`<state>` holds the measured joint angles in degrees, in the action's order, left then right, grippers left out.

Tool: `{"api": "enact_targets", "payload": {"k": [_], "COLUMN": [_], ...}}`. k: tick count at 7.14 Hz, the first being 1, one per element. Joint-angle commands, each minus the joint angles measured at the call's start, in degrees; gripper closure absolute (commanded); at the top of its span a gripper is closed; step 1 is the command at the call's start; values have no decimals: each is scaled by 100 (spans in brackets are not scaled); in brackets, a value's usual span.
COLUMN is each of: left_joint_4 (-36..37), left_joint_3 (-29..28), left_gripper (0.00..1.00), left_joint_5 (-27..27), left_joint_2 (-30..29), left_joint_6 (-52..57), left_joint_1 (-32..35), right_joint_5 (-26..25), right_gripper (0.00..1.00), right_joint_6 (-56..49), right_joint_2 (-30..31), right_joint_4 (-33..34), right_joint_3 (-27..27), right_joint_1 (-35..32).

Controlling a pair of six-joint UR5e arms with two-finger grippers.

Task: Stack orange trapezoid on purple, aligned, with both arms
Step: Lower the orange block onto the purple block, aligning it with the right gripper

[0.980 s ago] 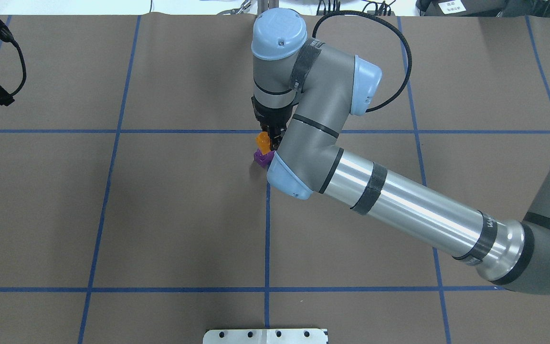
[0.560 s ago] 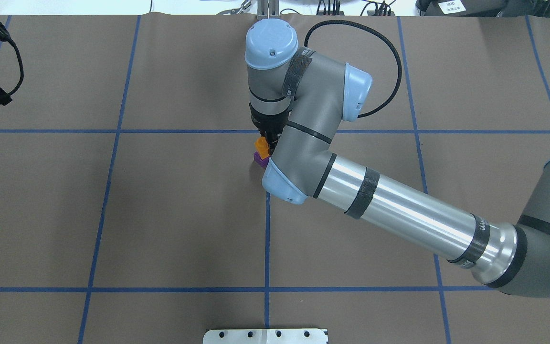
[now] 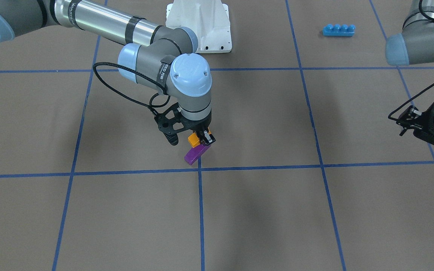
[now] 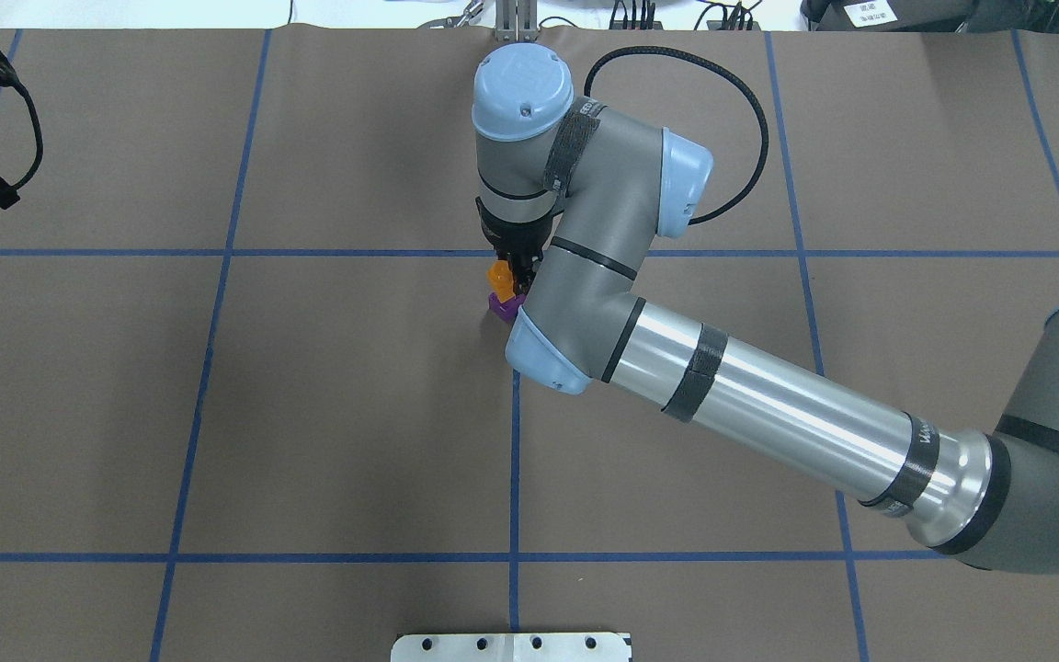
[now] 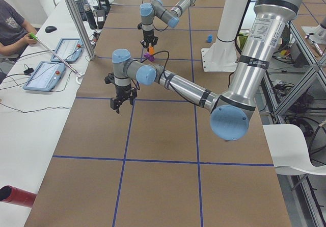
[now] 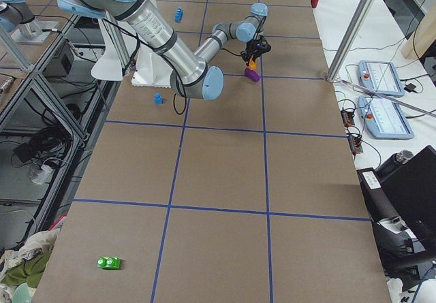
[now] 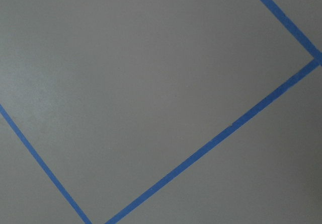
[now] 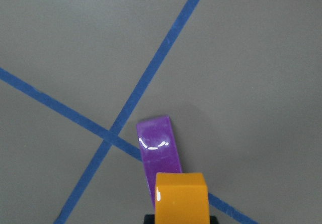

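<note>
Purple block (image 4: 498, 304) partly behind R arm (image 4: 768, 414), overhead view

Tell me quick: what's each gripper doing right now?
Left gripper: in view, open.
Right gripper: closed on the orange trapezoid, held just above the purple block.

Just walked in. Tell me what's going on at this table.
The right gripper is shut on the orange trapezoid and holds it over one end of the purple block. That block lies on the table by a crossing of blue tape lines. These views do not show whether the orange piece is seated on the purple one. The left gripper hangs off to the side above the table, apparently open and empty.
</note>
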<state>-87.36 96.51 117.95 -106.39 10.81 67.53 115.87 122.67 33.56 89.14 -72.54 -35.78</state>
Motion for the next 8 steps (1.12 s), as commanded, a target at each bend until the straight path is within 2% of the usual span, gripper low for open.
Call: {"api": "enact_targets", "payload": {"k": [1,8], "left_joint_4": [0,0], "left_joint_3": [0,8], "left_gripper": [0,0], "left_joint_5": [0,0], "left_joint_2": [21,21], "left_joint_6": [0,-17], "left_joint_1": [-3,-3], "right_joint_5": [-21,-29], "right_gripper": [100,100], "right_joint_6": [-15,-68], "right_joint_2": [10,10], "right_joint_4": [-124,-239], "right_joint_3": [81,161], "right_joint_1": [0,18]}}
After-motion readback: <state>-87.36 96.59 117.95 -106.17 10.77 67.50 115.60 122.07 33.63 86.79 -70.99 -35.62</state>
